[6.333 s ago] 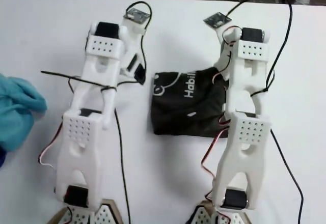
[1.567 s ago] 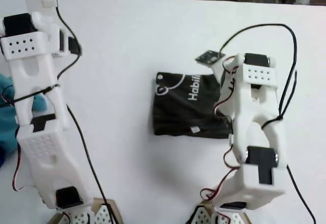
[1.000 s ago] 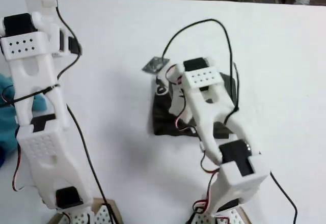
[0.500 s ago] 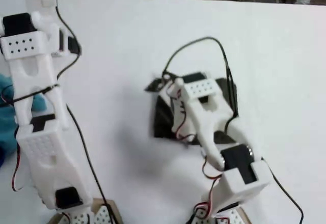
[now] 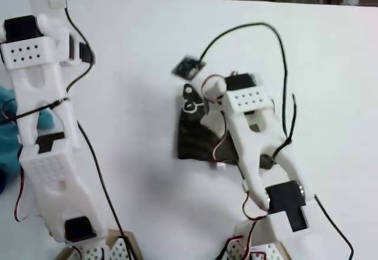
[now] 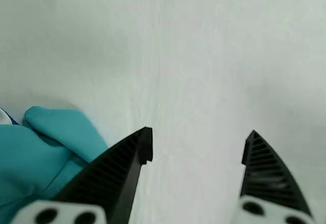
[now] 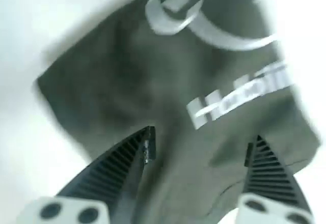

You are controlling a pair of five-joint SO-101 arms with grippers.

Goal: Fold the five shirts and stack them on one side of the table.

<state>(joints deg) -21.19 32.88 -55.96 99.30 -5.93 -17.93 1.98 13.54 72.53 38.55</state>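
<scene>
Where the white bench (image 5: 147, 29) is seen from above, a folded black shirt (image 5: 192, 142) with pale print lies near its middle, and the right arm (image 5: 254, 136) stretches over the shirt's right half, covering it. Seen from the right wrist, the right hand (image 7: 202, 147) hangs above the black shirt with its two dark fingers spread wide and nothing between them. The printed cloth lies beneath the gap; whether the fingertips touch it cannot be told. The left arm (image 5: 41, 124) stands along the bench's left side, well apart from the black shirt. The left hand (image 6: 199, 142) is likewise released, its fingers parted over bare bench surface, holding nothing. A crumpled teal shirt (image 6: 46, 147) lies just beside one of the left hand's fingers, at the bench's left edge, partly behind the left arm in the high view. Black cables (image 5: 260, 35) run along both arms.
</scene>
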